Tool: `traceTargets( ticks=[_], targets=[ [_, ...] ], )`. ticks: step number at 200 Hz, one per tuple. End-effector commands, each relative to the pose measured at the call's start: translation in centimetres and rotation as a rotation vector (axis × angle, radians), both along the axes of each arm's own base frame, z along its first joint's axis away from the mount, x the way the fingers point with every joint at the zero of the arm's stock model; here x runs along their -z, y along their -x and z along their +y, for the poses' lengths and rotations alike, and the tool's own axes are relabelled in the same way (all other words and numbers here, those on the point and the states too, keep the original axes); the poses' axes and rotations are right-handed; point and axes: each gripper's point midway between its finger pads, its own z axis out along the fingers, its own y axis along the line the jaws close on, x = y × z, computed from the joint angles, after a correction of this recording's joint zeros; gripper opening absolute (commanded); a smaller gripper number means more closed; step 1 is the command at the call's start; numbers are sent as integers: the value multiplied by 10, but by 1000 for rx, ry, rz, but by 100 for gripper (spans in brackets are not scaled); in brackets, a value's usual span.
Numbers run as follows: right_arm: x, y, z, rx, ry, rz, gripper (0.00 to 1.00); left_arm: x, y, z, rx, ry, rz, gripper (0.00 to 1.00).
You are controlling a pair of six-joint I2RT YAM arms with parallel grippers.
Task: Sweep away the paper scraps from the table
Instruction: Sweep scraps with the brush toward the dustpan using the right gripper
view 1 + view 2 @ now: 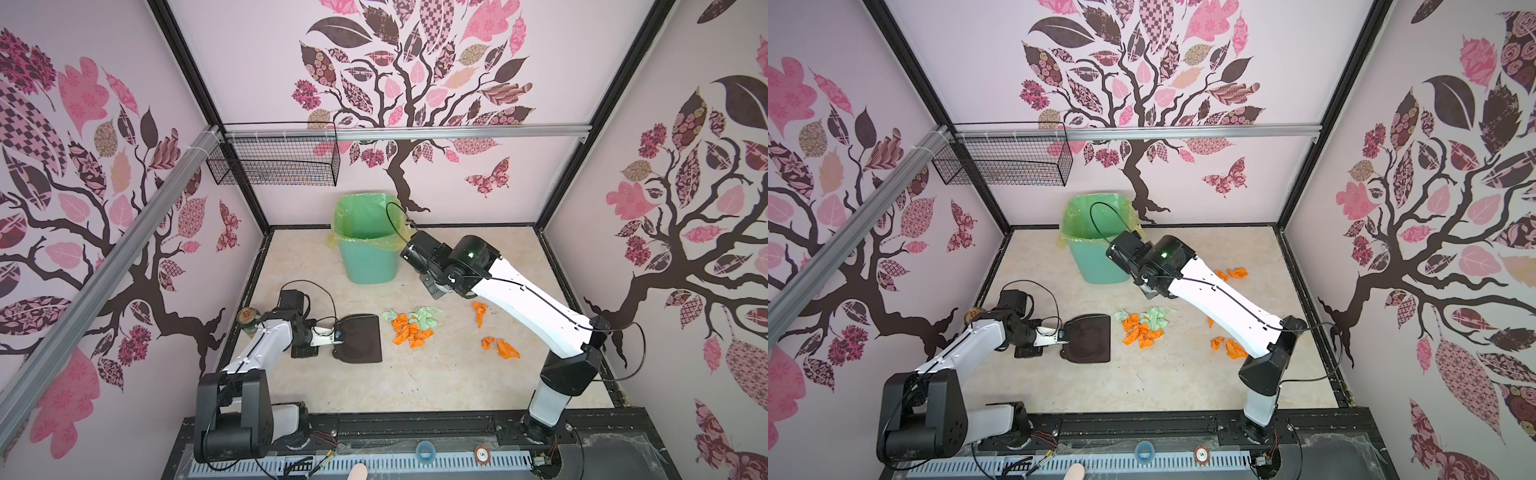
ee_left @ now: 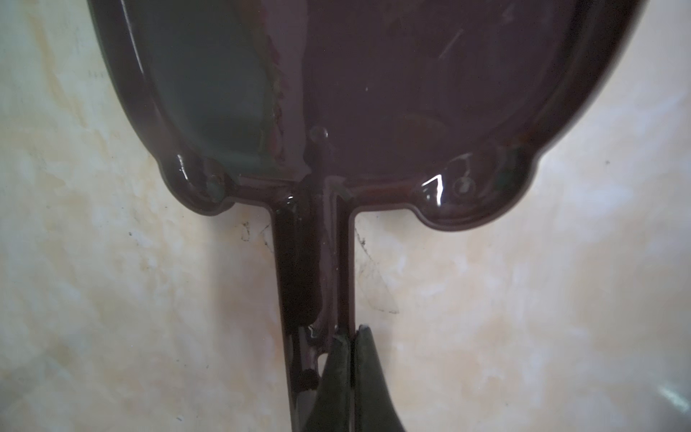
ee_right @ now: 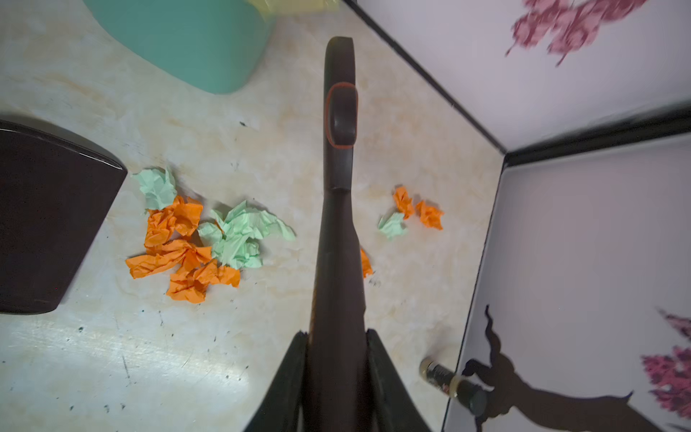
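Left claw (image 2: 351, 338), dustpan (image 1: 361, 338) mouth toward scraps (image 1: 411, 326)

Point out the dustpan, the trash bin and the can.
dustpan (image 1: 360, 338): in a top view, middle of its pan
trash bin (image 1: 368, 266): in a top view, teal front wall
can (image 1: 246, 316): in a top view, its top

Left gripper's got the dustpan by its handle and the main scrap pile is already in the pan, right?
Not in the pan. The left gripper grips the dustpan by its handle, but the paper scraps lie on the table beside its front edge, as the right wrist view shows.
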Motion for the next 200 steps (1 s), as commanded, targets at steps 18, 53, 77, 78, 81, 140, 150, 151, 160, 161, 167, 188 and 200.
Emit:
traceTargets(
  ticks=[18, 53, 77, 78, 81, 140, 150, 151, 160, 161, 167, 188, 200],
  targets=[
    [48, 41, -6, 109, -61, 232, 0, -30, -37, -1, 55, -89, -112, 0],
    [61, 39, -12, 123, -43, 285, 0, -37, -48, -8, 65, -147, -154, 0],
    [74, 36, -29, 151, 0, 321, 0, -38, -50, -6, 47, -179, -120, 0],
    [74, 36, -30, 152, 2, 322, 0, -38, -51, -5, 47, -181, -120, 0],
    [77, 36, -33, 158, 12, 329, 0, -37, -51, -5, 45, -186, -118, 0],
    [99, 38, -63, 198, 92, 392, 0, -51, -68, -3, 24, -202, -156, 0],
    [103, 38, -58, 189, 84, 415, 0, -51, -71, -3, 24, -205, -157, 0],
    [103, 38, -57, 188, 82, 417, 0, -51, -71, -3, 24, -206, -157, 0],
    [107, 38, -51, 175, 75, 442, 0, -49, -73, -4, 24, -213, -153, 0],
    [107, 37, -51, 173, 74, 444, 0, -48, -73, -4, 24, -214, -151, 0],
    [109, 37, -46, 164, 65, 460, 0, -46, -73, -4, 24, -221, -149, 0],
    [110, 35, -25, 121, 6, 508, 0, -41, -72, -9, 34, -233, -146, 0],
    [109, 36, -13, 95, -25, 528, 0, -37, -68, -12, 44, -236, -141, 0]
  ],
)
